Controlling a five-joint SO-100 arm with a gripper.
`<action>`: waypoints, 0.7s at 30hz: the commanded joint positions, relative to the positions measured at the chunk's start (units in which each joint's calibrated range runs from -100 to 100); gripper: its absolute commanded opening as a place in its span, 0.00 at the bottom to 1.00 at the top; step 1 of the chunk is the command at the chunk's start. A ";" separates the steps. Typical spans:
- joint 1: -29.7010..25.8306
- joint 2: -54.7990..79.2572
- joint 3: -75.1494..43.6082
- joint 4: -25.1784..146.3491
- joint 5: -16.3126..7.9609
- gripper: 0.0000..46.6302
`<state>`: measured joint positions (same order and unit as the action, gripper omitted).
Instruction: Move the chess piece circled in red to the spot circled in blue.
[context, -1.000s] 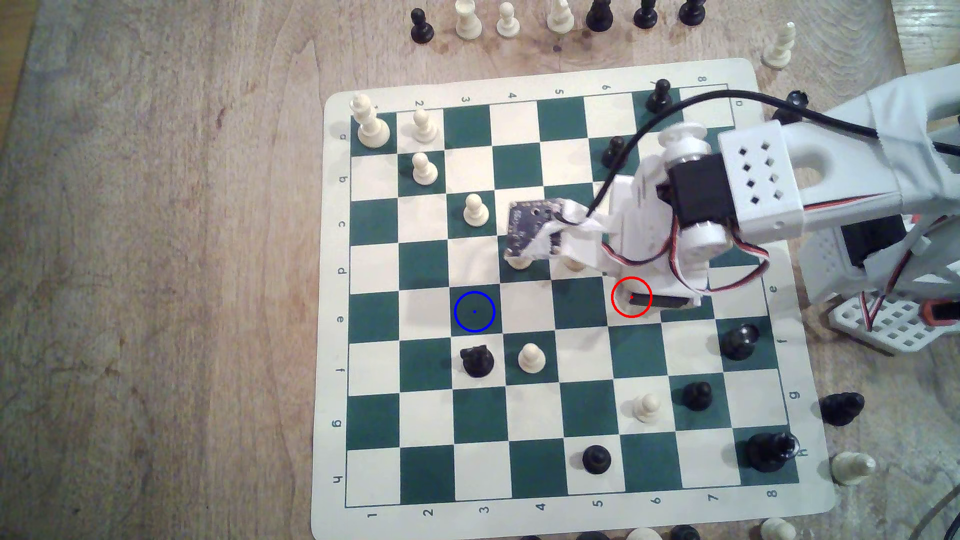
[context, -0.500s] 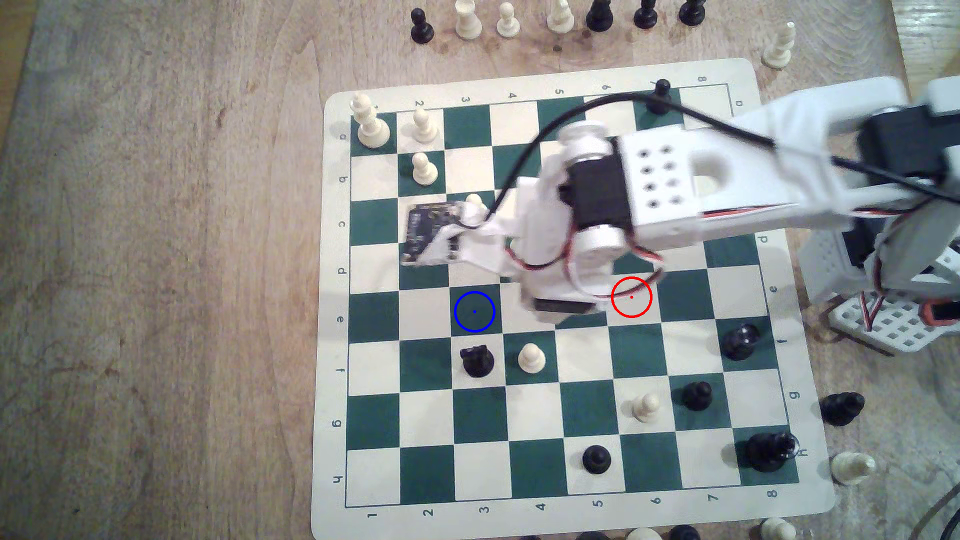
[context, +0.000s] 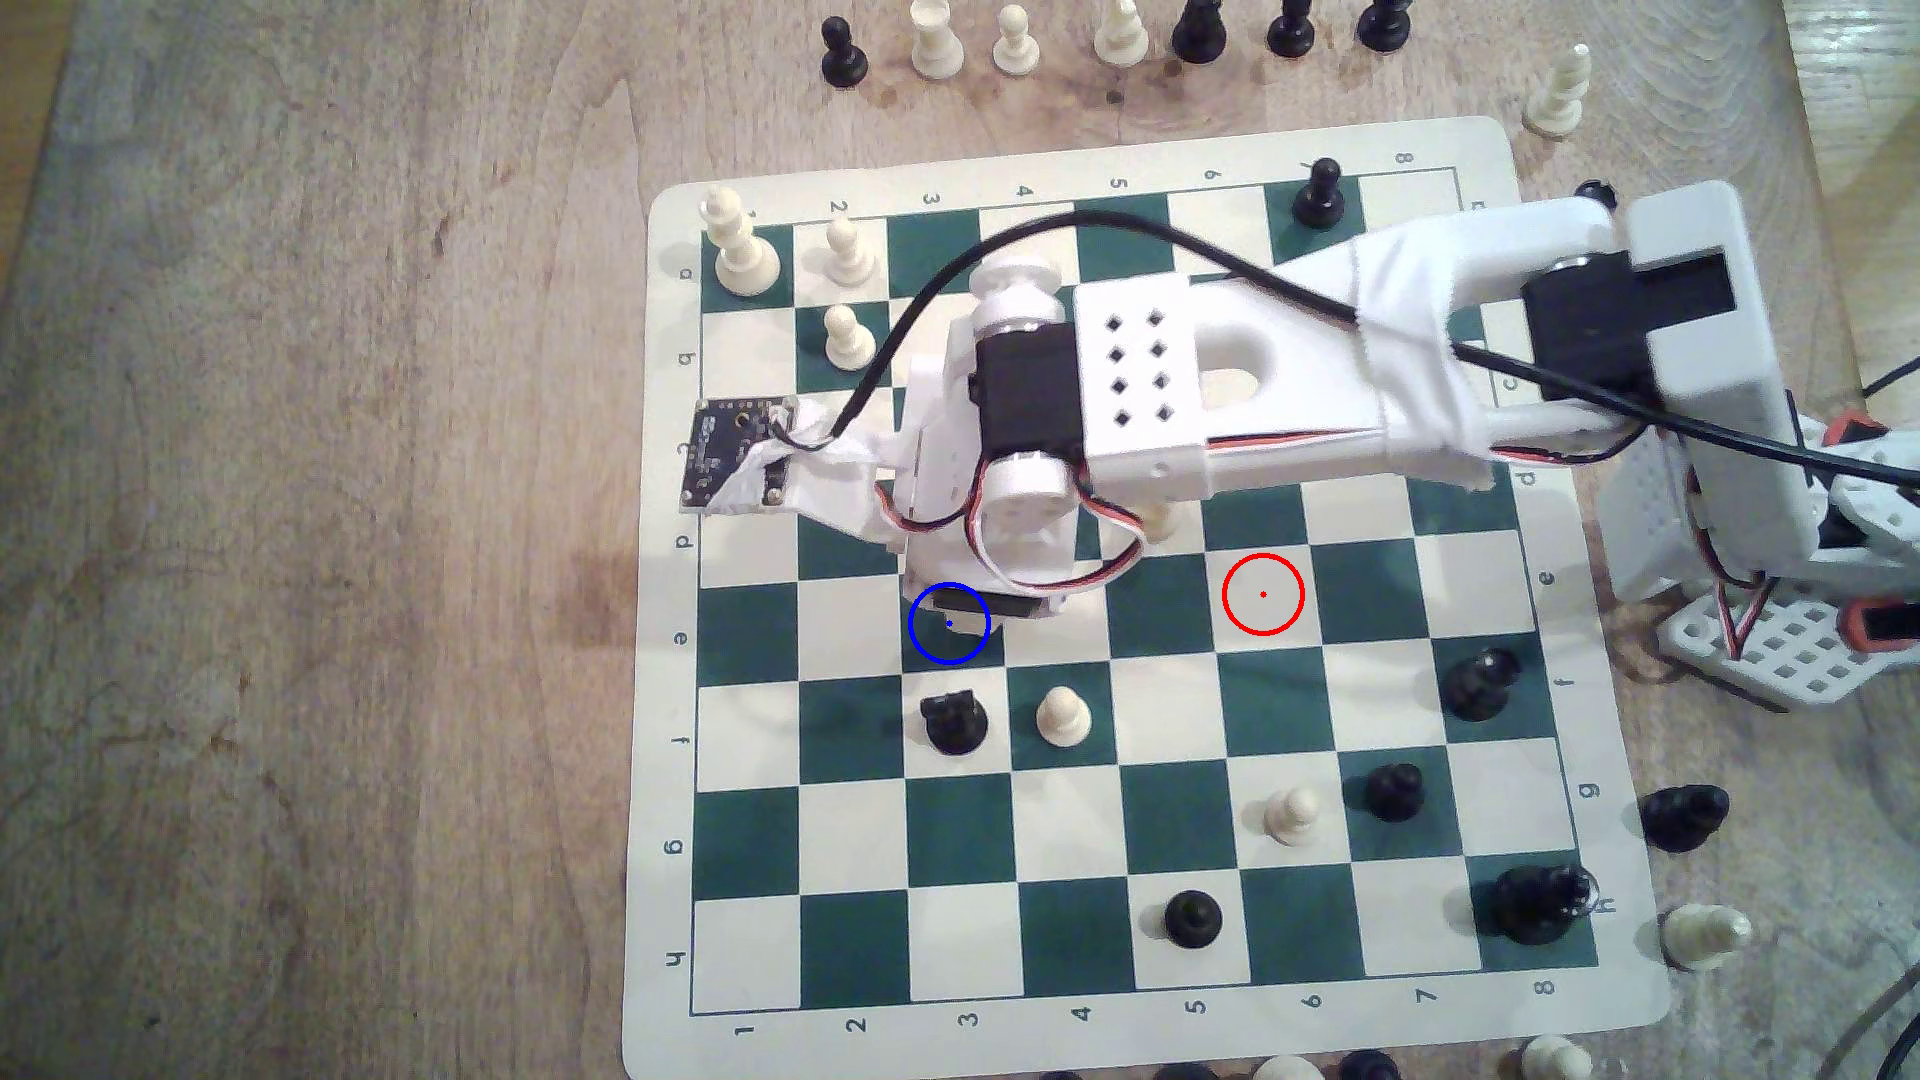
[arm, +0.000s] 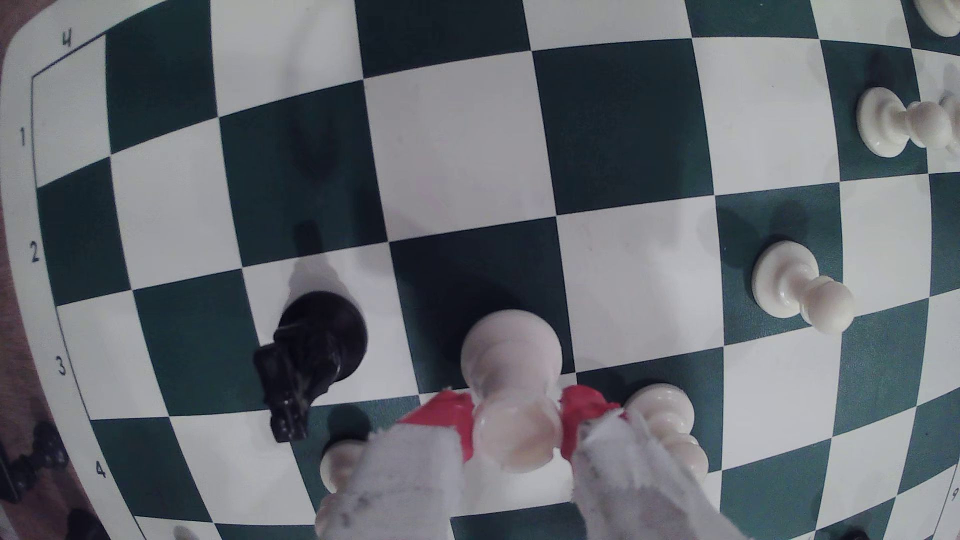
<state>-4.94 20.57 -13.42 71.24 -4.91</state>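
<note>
1. One cream-white rook (arm: 511, 384) is being pinched between the red-tipped jaws of the gripper (arm: 517, 428), low in the middle of the wrist view, with the pads pressing on the narrow body just under its rimmed top.
2. In the exterior view the gripper (context: 971, 618) is being seen left of centre, over the blue-ringed spot (context: 930, 652), a dark green square; the rook itself is hidden there under the arm.
3. The rook's base is being shown over a dark green square in the wrist view; whether it is touching the board (arm: 623, 130) cannot be told.
4. The red-ringed square (context: 1262, 594), right of centre in the exterior view, is being left bare.
5. The piece is being judged light, rigid and smooth, so it is likely to slip or twist if gripped loosely; the waist below the rim is being judged the safest hold, since the rim stops it sliding down.
6. Care is being called for near the black knight (arm: 311, 358) and a cream pawn (arm: 670, 420), which are standing just beside the rook.
</note>
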 joint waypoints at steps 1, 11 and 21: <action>0.13 -0.37 -4.89 -1.87 -0.24 0.01; -0.10 1.42 -6.62 -3.50 -0.24 0.01; -0.96 3.03 -6.52 -3.59 -0.39 0.01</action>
<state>-5.01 24.59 -15.50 68.29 -4.91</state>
